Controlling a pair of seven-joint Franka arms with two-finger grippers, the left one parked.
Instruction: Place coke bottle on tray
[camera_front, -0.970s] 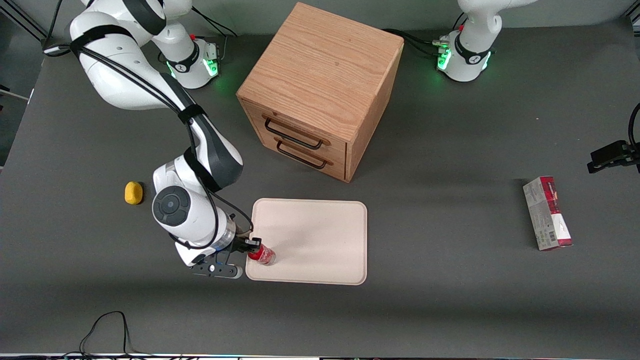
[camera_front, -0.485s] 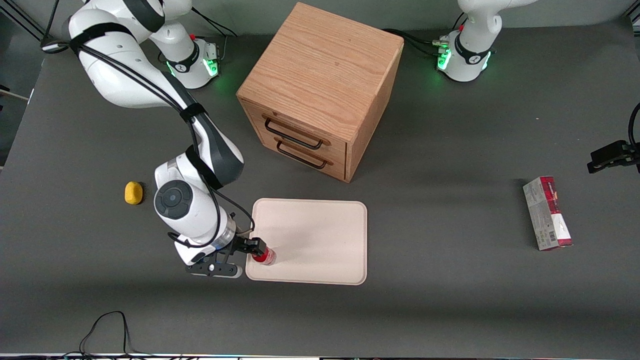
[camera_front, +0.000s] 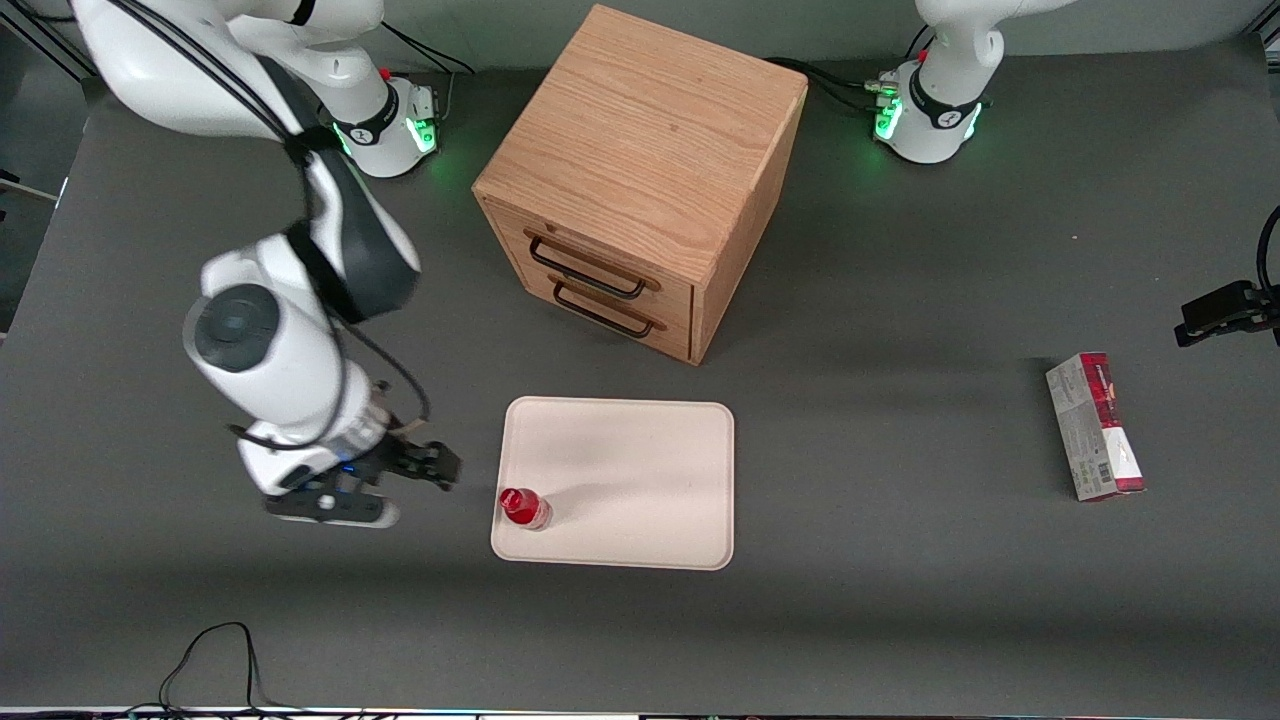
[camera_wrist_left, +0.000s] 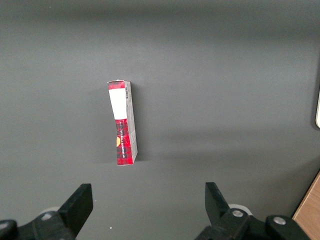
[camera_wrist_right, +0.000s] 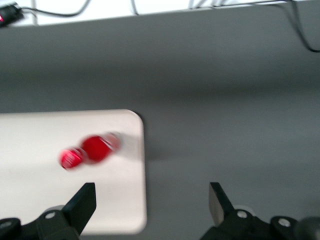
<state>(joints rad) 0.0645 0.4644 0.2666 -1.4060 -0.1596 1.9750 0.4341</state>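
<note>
The gripper (camera_front: 440, 468) hangs above the bare dark table (camera_front: 900, 600), off the tray's short edge at the working arm's end and clear of everything. Its two fingers are spread wide apart with nothing between them, as the right wrist view (camera_wrist_right: 150, 210) shows plainly.

The coke bottle (camera_front: 524, 508) stands upright on the tray (camera_front: 640, 470), in the corner that lies nearest the front camera at the working arm's end. Its red cap faces up and its base sits just inside the low rim. In the right wrist view the bottle (camera_wrist_right: 92, 149) appears blurred, seen from above, close to the rounded corner of the tray (camera_wrist_right: 45, 200). Nothing else rests on the cream-white tray.

The oak two-drawer cabinet (camera_front: 640, 180) stands farther from the front camera than the tray, set at an angle, with its two dark handles turned toward the tray and both drawers closed. A red-and-grey carton (camera_front: 1094, 426) lies flat toward the parked arm's end of the table, well apart from the tray; the left wrist view shows the same carton (camera_wrist_left: 122, 122) lying alone on the grey surface.
</note>
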